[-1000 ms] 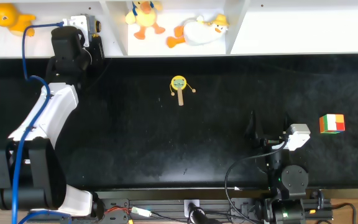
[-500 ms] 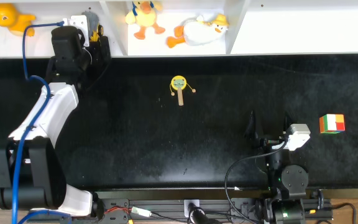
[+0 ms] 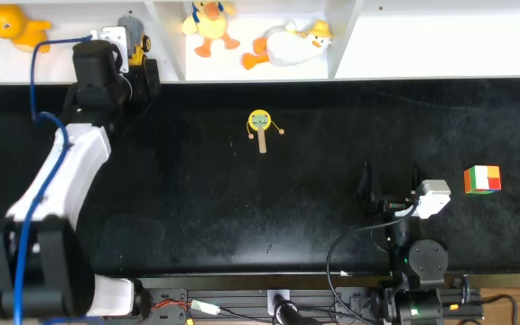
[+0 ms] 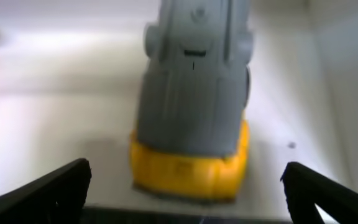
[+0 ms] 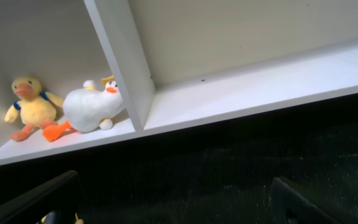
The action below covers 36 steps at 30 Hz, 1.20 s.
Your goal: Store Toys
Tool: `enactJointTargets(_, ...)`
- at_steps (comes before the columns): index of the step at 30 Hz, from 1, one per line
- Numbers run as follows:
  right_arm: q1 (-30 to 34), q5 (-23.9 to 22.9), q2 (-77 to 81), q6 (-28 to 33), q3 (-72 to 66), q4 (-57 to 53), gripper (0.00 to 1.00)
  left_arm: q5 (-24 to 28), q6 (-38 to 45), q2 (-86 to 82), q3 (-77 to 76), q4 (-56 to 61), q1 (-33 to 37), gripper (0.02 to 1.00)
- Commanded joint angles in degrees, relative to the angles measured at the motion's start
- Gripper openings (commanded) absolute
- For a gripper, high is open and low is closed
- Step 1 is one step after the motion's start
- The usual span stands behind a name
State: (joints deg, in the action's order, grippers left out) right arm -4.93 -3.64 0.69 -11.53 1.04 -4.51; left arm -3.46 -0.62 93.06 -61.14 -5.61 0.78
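Toy truck (image 4: pixel 194 106), grey on top and yellow at the base, stands on the white shelf (image 4: pixel 55 99) just ahead of your left gripper (image 4: pixel 186 186), in line with the gap between its two fingers. Those fingers (image 4: pixel 55 186) are spread wide, one to each side of the truck's yellow end. Neither touches it (bare shelf shows between each fingertip and the toy).

From above, the truck is in the shelf's left compartment, near the divider wall on the right of the fingers. A yellow duck (image 3: pixel 14 24) sits in the same compartment, well off to their left.

Your right gripper (image 5: pixel 174 186) is well above the black table (image 3: pixel 197 199), close to its own base. Its jaws are open and hold nothing. Far ahead of these fingers and toward their left, in the middle compartment, a plush duckling (image 5: pixel 30 102) sits upright. Just beside it, a white goose (image 5: pixel 92 109) lies against the divider.

Two toys lie on the table. A small rattle (image 3: pixel 260 126) with a wooden handle lies well ahead and to the left of the right gripper's fingers. A coloured cube (image 3: pixel 482 179) sits off to their right, near but apart from them.
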Motion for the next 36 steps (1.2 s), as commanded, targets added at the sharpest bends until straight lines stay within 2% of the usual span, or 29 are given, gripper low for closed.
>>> enactJointTargets(1, -0.31, -0.46, -0.44, 0.39, -0.79, 0.37, 0.993, 0.35, 0.61, -10.36, -1.11, -6.75, -0.11, 0.998)
enactJointTargets(12, -0.31, -0.46, -0.44, 0.39, -0.79, 0.37, 0.996, 0.37, -2.82, -30.51, -1.11, -38.64, -0.15, 0.998)
enactJointTargets(17, -0.31, -0.46, -0.44, 0.39, -0.79, 0.37, 0.993, 0.37, -2.82, -35.06, -1.11, -49.24, -0.15, 0.998)
enactJointTargets(21, -0.31, -0.46, -0.44, 0.39, -0.79, 0.37, 0.996, 0.37, -2.84, -34.99, -1.07, -52.54, -0.15, 0.998)
enactJointTargets(36, -0.31, -0.46, -0.44, 0.39, -0.79, 0.35, 0.996, 0.42, -2.84, -34.29, -0.2, -53.09, -0.15, 0.998)
